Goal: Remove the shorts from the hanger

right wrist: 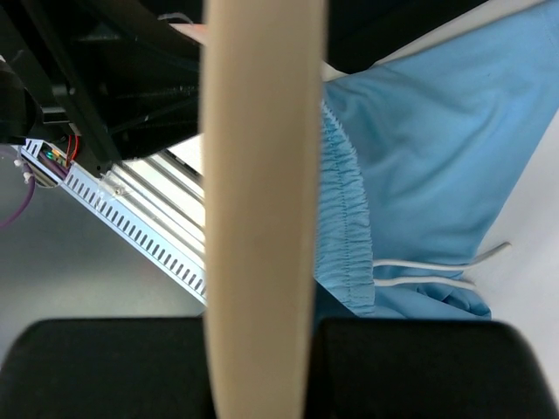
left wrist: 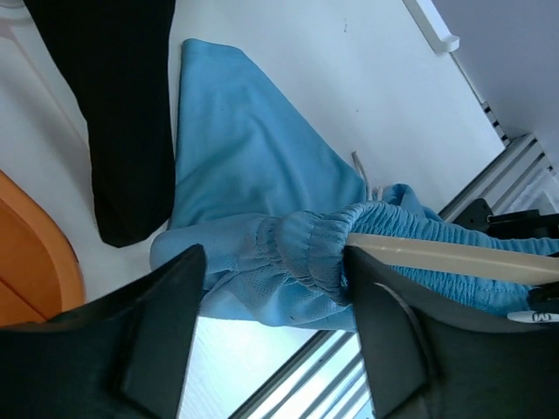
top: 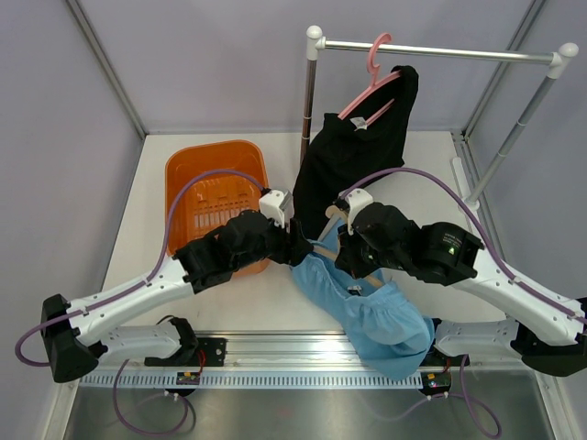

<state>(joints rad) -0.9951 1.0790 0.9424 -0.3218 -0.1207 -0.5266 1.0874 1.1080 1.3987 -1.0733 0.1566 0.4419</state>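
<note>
right tool (right wrist: 262,367) is clenched on the wooden hanger (right wrist: 262,175), the pale bar running straight up between its pads. that grip looks like the anchor here: pin the hanger so the cloth can be drawn off it without dragging the whole thing along.

over to the left tool (left wrist: 275,349): its two fingers (left wrist: 166,349) stand either side of the bunched elastic waistband (left wrist: 301,253), right where the hanger end pokes into it. the cloth reaches both fingers, but i cannot tell whether they are actually pinching it or only bracketing it.

the blue shorts (top: 376,312) are low on the table (top: 275,293), between the two arms, one leg fanned out flat and the other draped toward the near edge, white drawstrings (right wrist: 437,271) trailing. the waistband is on the hanger, so the removal is not yet done.

behind, a black garment (top: 353,156) hangs from a pink hanger (top: 371,82) on the rail (top: 440,50), well apart from the action. the orange basket (top: 197,174) sits beside the left arm, a likely drop spot.

next call, i'd say: bite the elastic, peel it off the hanger's end.
</note>
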